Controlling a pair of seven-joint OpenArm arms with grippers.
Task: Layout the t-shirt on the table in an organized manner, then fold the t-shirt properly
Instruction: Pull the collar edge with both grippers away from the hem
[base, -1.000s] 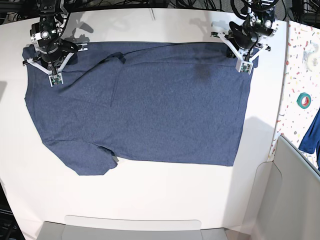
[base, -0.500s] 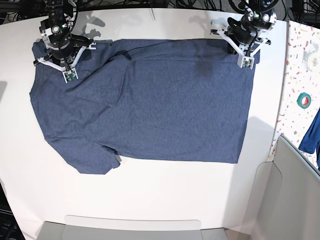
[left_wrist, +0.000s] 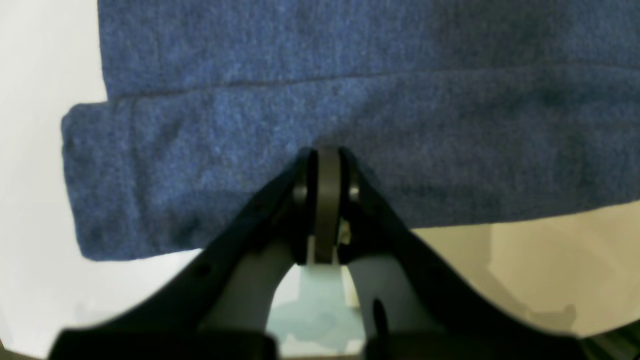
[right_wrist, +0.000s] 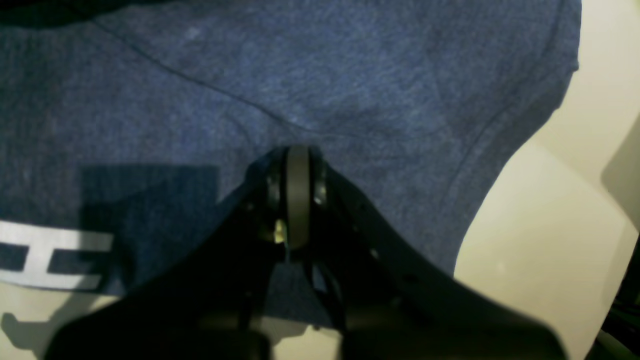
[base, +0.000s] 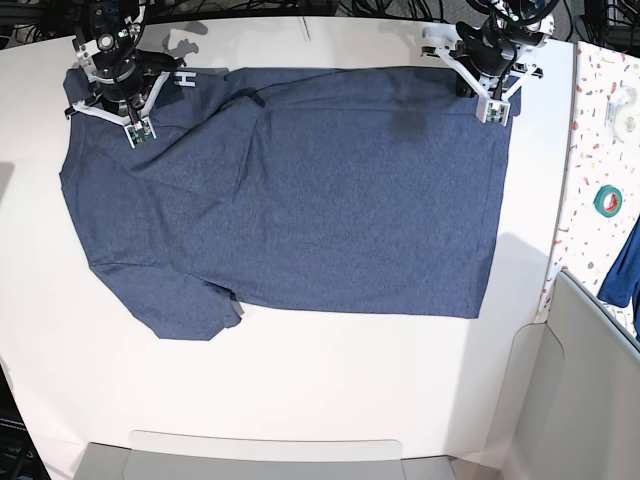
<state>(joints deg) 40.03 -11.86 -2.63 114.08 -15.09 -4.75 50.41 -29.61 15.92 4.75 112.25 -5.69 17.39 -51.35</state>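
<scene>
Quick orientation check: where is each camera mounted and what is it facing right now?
Base: overhead, looking down at the table and spread t-shirt; both arms show at the far edge.
Left wrist: on the left arm, looking along its shut left end effector at the shirt's hem corner.
Right wrist: on the right arm, looking along its shut right end effector at the sleeve end, white lettering visible.
All three share the t-shirt.

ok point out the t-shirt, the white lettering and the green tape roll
t-shirt (base: 330, 190): base view, middle of the body
white lettering (right_wrist: 50, 262): right wrist view, printed block letter
green tape roll (base: 608, 201): base view, its ring
</scene>
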